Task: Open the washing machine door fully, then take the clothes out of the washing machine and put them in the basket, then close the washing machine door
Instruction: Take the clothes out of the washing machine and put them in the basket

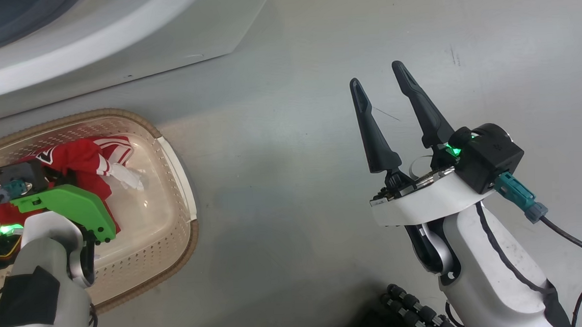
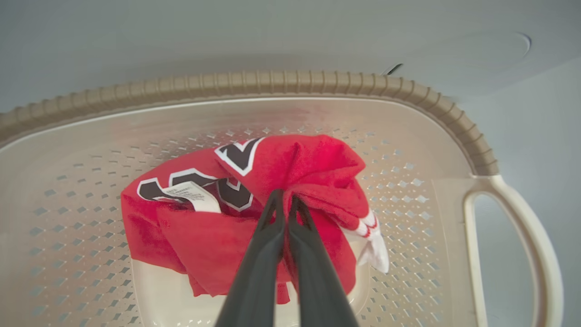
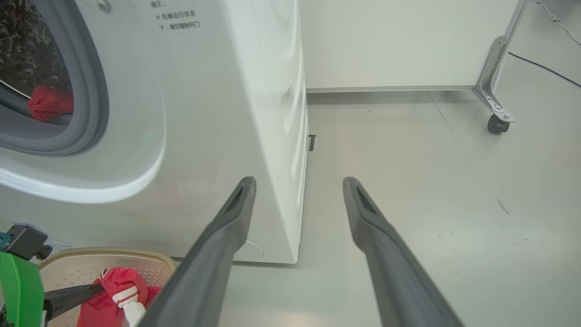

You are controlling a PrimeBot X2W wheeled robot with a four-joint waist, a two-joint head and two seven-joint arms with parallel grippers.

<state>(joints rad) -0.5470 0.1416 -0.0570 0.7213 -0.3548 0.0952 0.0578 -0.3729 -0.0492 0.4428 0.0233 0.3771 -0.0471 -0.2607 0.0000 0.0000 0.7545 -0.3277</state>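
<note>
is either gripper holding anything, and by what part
The left gripper is shut on the red jersey, pinching a bunched fold near its middle, inside the basket. The right gripper is open, empty.

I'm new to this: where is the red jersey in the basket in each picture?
Head view: red jersey at the left, in the basket.
Left wrist view: red jersey in the centre, pinched by the left gripper.
Right wrist view: red jersey at the bottom left.
Shared landmark: the basket's brown rim.

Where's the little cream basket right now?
The brown-rimmed cream plastic basket sits on the floor, lower left in the head view, in front of the big white washing machine.
</note>
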